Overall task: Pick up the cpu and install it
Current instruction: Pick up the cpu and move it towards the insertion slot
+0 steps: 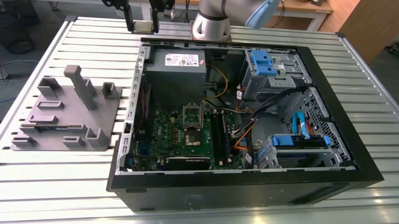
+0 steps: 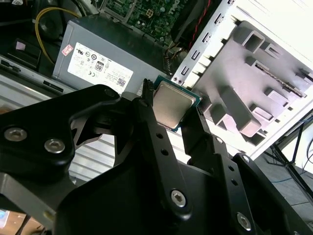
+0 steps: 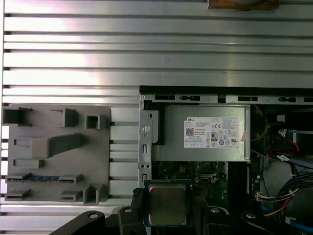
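Starting at the exterior view's left, the grey tray with its upright blocks lies on the slatted metal table, well away from the gripper and nearer the camera than it. The gripper hangs above the far part of the table, just outside the far wall of the open computer case. It is clamped on the cpu, which sits between the two black fingers, lifted clear of the table and touching nothing else. In both wrist views the fingers press on opposite edges of the chip, with its silver metal top and thin rim showing between them. The grey power supply is the part of the case closest to the gripper, just inside that far wall and below it. Beyond the power supply, farther from the gripper, the green motherboard lies flat on the case floor with the silver socket frame on it. That frame is well apart from the held chip. Farthest to the exterior view's right of the gripper, blue drive brackets stand in the case's metal cages.
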Robot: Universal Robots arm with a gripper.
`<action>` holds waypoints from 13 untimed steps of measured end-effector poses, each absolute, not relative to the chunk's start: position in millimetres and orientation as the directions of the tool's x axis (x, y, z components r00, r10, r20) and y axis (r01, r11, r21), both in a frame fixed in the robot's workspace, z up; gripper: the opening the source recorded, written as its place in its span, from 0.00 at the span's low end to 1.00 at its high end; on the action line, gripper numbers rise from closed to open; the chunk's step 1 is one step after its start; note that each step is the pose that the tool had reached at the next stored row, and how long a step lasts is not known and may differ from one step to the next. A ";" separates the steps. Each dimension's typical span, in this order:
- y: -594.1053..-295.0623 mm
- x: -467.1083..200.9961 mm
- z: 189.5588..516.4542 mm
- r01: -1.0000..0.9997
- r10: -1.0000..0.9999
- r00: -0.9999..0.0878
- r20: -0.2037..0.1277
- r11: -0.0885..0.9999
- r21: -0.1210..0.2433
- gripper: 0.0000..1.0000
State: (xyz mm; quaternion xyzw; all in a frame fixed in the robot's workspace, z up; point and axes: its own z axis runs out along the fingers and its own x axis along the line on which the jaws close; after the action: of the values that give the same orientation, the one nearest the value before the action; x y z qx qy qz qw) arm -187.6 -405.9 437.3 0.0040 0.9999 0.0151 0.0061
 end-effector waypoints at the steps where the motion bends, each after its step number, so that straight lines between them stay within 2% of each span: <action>1: -405.9 -187.3 437.3 0.008 0.008 -1.000 -0.012 1.000 0.030 0.47; 13: -405.9 -184.3 437.3 0.008 0.008 -1.000 -0.012 1.000 0.030 0.47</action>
State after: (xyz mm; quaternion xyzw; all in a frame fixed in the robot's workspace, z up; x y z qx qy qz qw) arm -184.3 -405.9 437.3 0.0040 0.9999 0.0151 0.0062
